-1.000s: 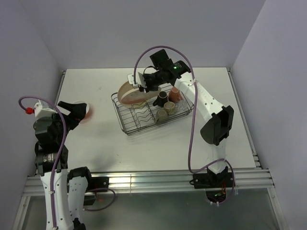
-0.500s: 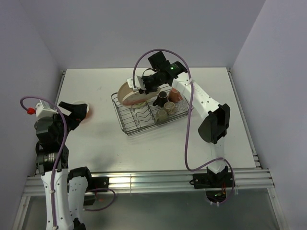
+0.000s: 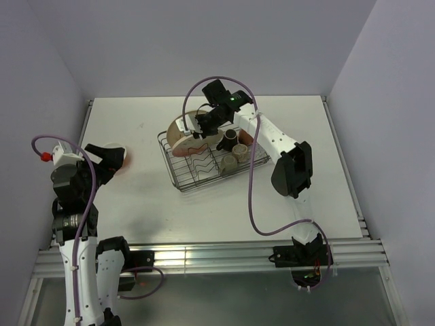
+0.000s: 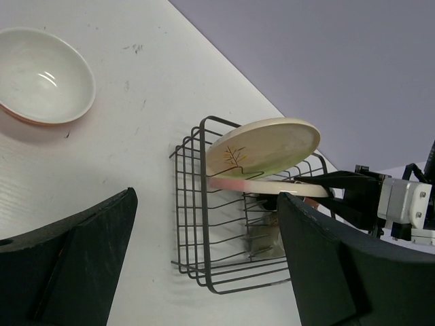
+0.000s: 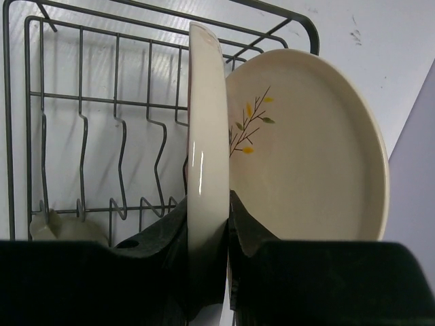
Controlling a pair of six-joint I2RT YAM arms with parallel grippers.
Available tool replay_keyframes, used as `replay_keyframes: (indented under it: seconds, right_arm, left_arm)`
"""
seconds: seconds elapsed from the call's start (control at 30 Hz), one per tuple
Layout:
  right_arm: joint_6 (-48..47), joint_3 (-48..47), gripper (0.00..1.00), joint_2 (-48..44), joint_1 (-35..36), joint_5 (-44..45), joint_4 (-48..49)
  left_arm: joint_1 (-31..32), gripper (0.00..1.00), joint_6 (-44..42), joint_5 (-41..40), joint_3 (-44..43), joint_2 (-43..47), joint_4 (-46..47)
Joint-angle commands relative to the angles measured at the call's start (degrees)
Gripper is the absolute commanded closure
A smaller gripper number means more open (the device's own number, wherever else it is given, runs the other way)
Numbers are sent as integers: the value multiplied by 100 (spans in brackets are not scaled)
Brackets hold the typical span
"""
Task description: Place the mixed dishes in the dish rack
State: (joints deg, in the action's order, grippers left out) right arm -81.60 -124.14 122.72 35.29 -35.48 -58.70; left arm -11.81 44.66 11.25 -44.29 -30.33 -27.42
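Done: you have four mugs standing in the right half of the dish rack (image 3: 178, 178): a brown mug (image 3: 231, 138), a pink mug, a beige mug and an olive mug (image 3: 230, 163). The sprig-marked plate (image 5: 306, 156) leans at the rack's far left end.
In hand: your right gripper (image 5: 207, 258) has its fingers clenched on the rim of the pink-edged plate (image 5: 204, 136), which stands on edge just beside the sprig-marked plate, over the wavy dividers.
Left to do: seat and let go of that plate, then load the orange-outside bowl (image 3: 117, 157), which sits on the desk (image 3: 306, 136) well apart from the rack.
Left side: your left gripper (image 3: 107, 160) hangs near the bowl, fingers released and spread wide, holding nothing.
Not found: you cannot make out a clear glass in any view.
Right wrist view only: the two plates are close, face to face. The fingers hide the held plate's lower edge, so you cannot tell whether it is in a slot.
Left wrist view only: the bowl's white inside.
Top view only: the mugs' places.
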Motion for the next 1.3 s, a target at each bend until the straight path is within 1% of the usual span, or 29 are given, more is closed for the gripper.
replay_keyframes:
  seconds: [0.0,0.03,0.07,0.13,0.17,0.27,0.47,0.63,0.67,0.8,1.0,1.03,1.07,1.1,1.27]
  right_arm:
    - [-287,-392,100,-90,22,-73,218]
    - [-260,-383,100,-73,22,-73,236]
    - [-216,-375,98,-46,22,-73,305]
    - [-84,-322,92,-37,22,-64,367]
    - [-58,-304,86,-11,13,-46,446]
    - [48,-217,80,7,4,-11,569]
    - [224,-23,73,-11,4,-46,815]
    - [268,196,65,-107,13,-99,904]
    - [285,258,60,-125,4,-108,965]
    - [417,372,47,-213,13,-143,1088]
    - [628,408,41,-458,4,-240,1202]
    - [680,416,39,-494,4,-231,1281]
    - [803,434,38,-529,4,-231,1325]
    - [847,434,37,-625,-4,-222,1378]
    - [1304,452,35,-810,-48,-213,1703]
  left_arm:
    - [-32,9,33,88,79,18,246]
    - [-32,9,42,88,96,18,255]
    - [-32,9,60,97,131,18,281]
    - [-32,9,77,106,166,1,290]
    - [-32,9,112,115,210,-26,325]
    - [-32,9,270,71,316,-122,334]
    - [-32,10,736,-254,457,-535,158]
    - [-32,10,947,-421,536,-886,158]
    - [-32,10,1026,-439,544,-931,167]
    - [-32,10,1202,-535,588,-1133,219]
    - [-32,11,1615,-1089,562,-1581,114]
    - [-40,11,1729,-1098,527,-1782,88]
    - [-40,12,1765,-1316,492,-1888,53]
    - [-49,13,1808,-1361,405,-2020,9]
    - [-119,14,1940,-1450,114,-2951,-70]
